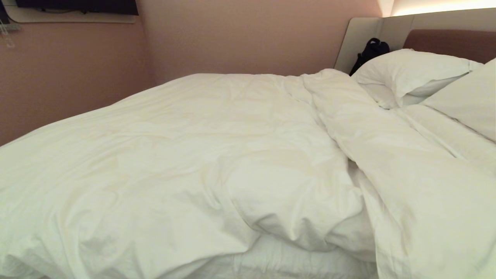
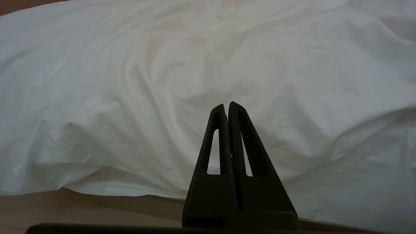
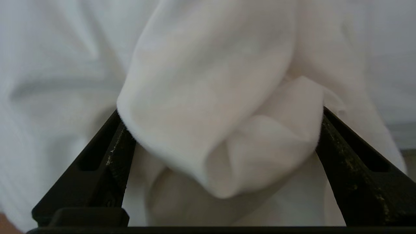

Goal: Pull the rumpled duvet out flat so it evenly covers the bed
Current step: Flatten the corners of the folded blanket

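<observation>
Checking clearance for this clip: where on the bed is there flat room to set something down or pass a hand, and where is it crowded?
Flattest patch: the broad smooth stretch of the puffy white duvet between the pink wall and the central bunched ridge. A narrow strip lies between that ridge and the plump white pillows. Crowded: the near folds, where the right gripper has open fingers round a fold.

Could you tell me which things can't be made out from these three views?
- The bed's mattress and base: head view, covered by the duvet.
- The black item by the headboard: head view, partly behind a pillow.
- The right gripper's fingertips: right wrist view, buried behind a duvet fold bulging between the wide jaws.
- Both arms: outside the head view.
</observation>
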`<state>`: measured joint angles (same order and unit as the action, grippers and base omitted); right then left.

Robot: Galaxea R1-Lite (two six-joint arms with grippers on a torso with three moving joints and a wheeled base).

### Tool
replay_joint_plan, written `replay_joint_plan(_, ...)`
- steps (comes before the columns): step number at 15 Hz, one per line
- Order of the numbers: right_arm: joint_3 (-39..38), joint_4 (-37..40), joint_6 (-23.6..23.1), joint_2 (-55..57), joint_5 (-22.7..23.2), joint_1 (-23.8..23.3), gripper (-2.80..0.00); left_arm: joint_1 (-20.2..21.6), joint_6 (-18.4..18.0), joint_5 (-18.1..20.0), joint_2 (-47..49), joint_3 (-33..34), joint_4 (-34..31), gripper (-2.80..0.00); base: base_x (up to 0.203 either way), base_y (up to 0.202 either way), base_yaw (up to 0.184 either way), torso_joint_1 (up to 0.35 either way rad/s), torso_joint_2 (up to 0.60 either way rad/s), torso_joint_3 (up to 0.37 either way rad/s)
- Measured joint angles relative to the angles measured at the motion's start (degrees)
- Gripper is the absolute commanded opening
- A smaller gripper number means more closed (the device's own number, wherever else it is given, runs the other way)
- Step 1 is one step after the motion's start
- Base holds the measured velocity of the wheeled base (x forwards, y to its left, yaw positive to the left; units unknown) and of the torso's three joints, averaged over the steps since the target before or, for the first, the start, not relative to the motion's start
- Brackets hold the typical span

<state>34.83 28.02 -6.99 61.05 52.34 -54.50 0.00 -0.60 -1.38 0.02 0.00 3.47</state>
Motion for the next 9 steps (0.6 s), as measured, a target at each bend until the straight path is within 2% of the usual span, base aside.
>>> replay_joint_plan(3,-1.2,0.3,-2.0,0.2,3.8,2.0,0.00,0.0,0.0,0.0,0.0,0.0,0.0,-2.80,0.000,0.000,0.000,0.000,0.00,0.000)
replay_joint_plan(4,-1.4,0.4,-2.2,0.2,4.8,2.7,-2.80,0.0,0.0,0.0,0.0,0.0,0.0,-2.80,0.000,0.000,0.000,0.000,0.00,0.000)
replay_joint_plan(9,-1.6,0.4,-2.1,0.3,8.3,4.5,-2.80,0.0,0.0,0.0,0.0,0.0,0.0,-2.80,0.000,0.000,0.000,0.000,0.00,0.000)
